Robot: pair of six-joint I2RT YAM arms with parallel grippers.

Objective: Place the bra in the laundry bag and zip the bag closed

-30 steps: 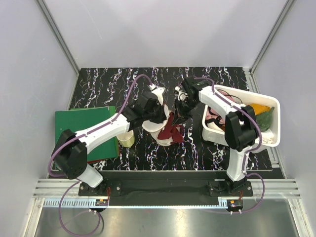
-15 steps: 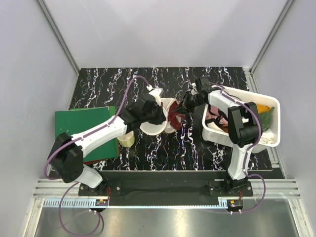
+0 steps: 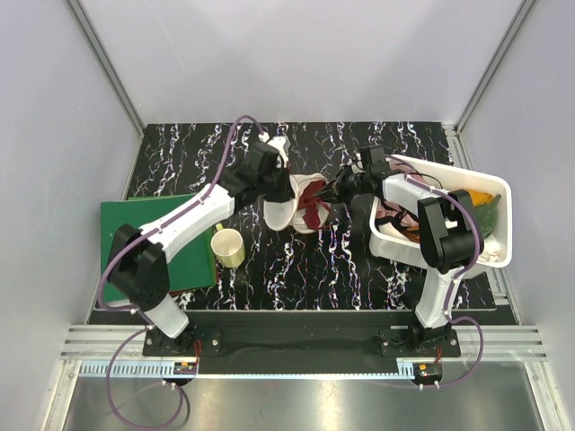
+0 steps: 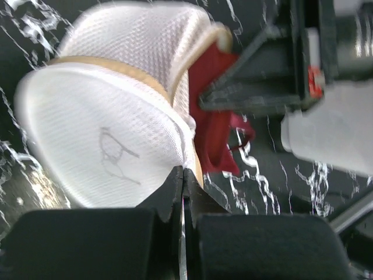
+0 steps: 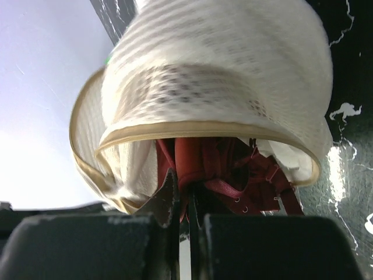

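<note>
Since half a second back, my left arm has reached farther out and carried the laundry bag (image 3: 286, 211) away from the arm bases. The cream-yellow cup (image 3: 227, 247), which was just beside the bag, now stands apart on the bag's near side. My right arm has followed in to the bag's mouth.

The left gripper (image 4: 182, 175) is pinched narrow on the bag's rim, at the beige zipper band. The dark mark on the mesh lies just beyond its tips. The right gripper (image 5: 183, 198) has its jaws almost together, with a fold of the bra (image 5: 201, 160) caught between them just inside the open rim. Most of the maroon fabric sits within the mouth. Thin straps and the hook band still hang at the opening, on the side of the bag toward my right arm.

Both pieces look light and limp. I expect the mesh to collapse wherever it is not held, so the zipper band, its stiffest part, is the right hold. For the bra I would keep to the bunched middle. I judge the cups may spring back out, and loose straps could foul the zipper.
</note>
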